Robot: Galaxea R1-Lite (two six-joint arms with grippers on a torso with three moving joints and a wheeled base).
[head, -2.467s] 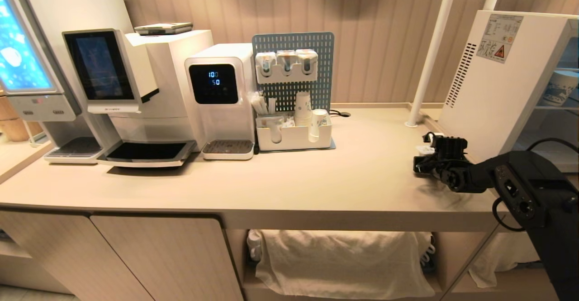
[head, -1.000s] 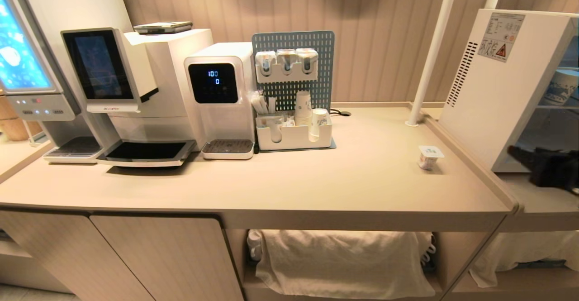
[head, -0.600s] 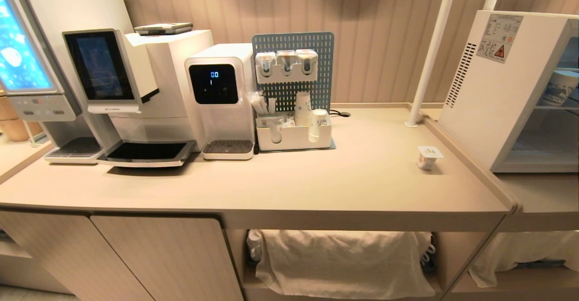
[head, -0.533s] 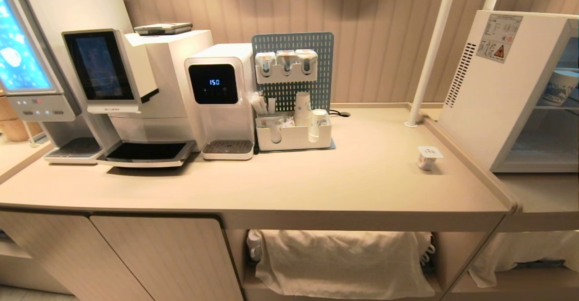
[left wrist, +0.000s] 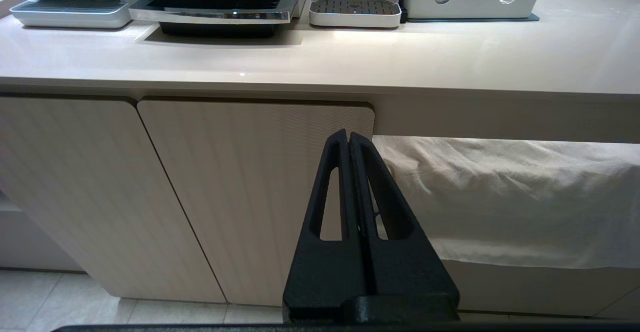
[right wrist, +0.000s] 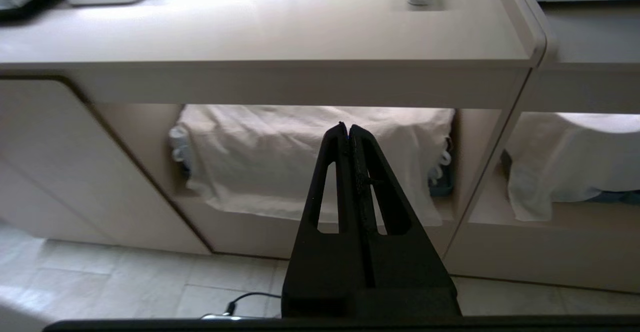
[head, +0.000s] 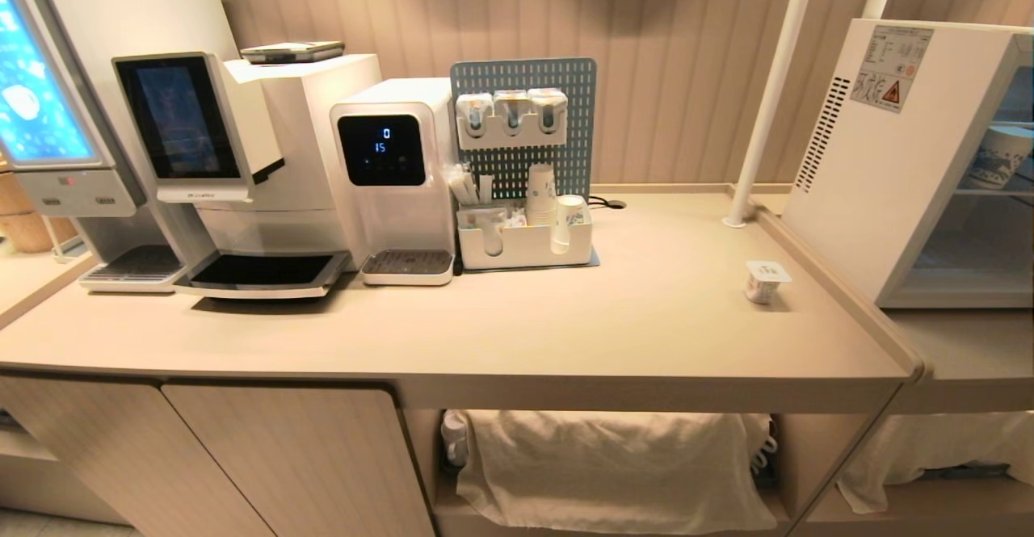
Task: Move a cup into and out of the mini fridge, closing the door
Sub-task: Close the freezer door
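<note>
Head view: I see neither arm. The cup [head: 767, 280] stands upright on the counter [head: 565, 327], near its right edge and well apart from the machines. The mini fridge [head: 905, 157] sits on the lower surface to the right, just past that edge, showing me its white side with vent slots and a warning label. Inside, a patterned paper cup [head: 1000, 156] rests on a wire shelf. I cannot tell from here how the door stands. At the back of the counter are a coffee machine [head: 242, 157], a water dispenser [head: 396, 174] and a blue pegboard organiser [head: 525, 165] with stacked cups.

Left wrist view: the left gripper [left wrist: 348, 137] hangs below counter height, facing a cabinet door [left wrist: 250, 192]; its fingers are pressed together, holding nothing.

Right wrist view: the right gripper [right wrist: 348, 130] is clenched and empty too, low in front of a white cloth [right wrist: 310, 157] under the counter. The cup shows up on the countertop, far from the fingers.
</note>
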